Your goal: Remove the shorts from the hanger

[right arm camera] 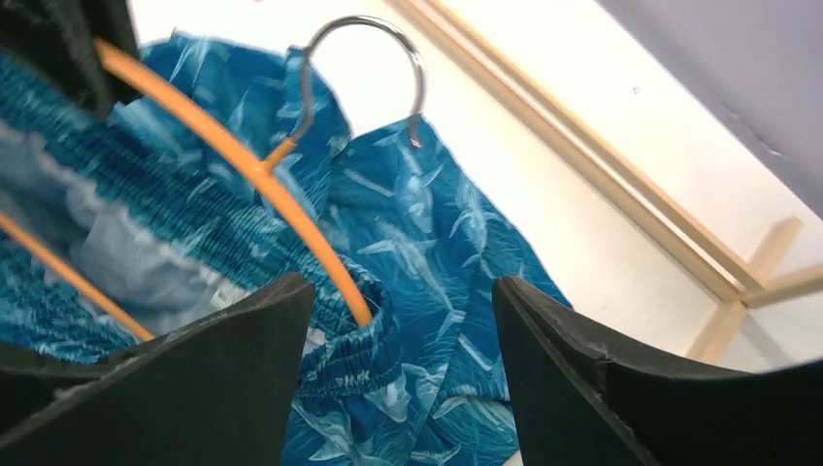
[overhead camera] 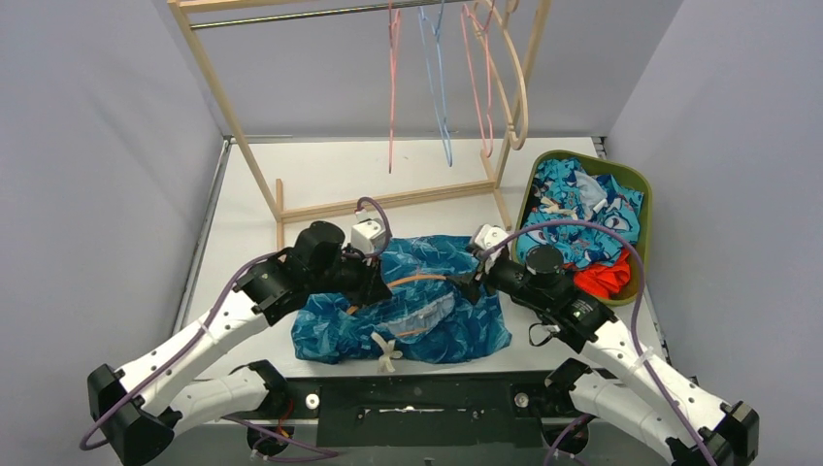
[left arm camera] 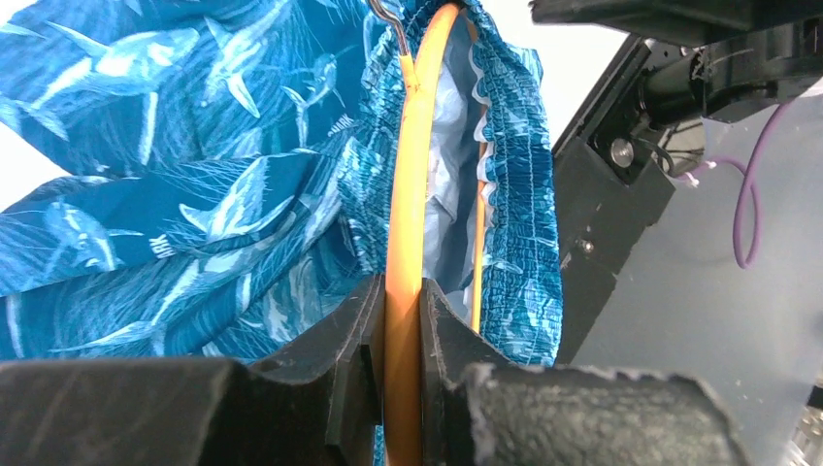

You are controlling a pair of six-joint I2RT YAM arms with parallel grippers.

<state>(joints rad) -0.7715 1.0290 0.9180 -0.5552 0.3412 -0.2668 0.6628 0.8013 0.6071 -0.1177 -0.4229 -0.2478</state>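
**Figure.** Left to right: the left gripper (overhead camera: 377,282) was clamped hard on the orange hanger (overhead camera: 424,280), probably to anchor it while the fabric is drawn off. The teal print shorts (overhead camera: 437,320) lay spread on the table (overhead camera: 252,194) between the two arms, still threaded on the hanger. The right gripper (overhead camera: 474,276) stood at the hanger's other end with its jaws parted and nothing in them, seemingly poised to take the cloth. The green bin (overhead camera: 648,204) at far right held other shorts. Both wrist views showed the left fingers (left arm camera: 340,349) pinching the orange bar. Both wrist views showed the metal hook (right arm camera: 364,24) and the elastic waistband (right arm camera: 165,199) stretched over the hanger's shoulder.
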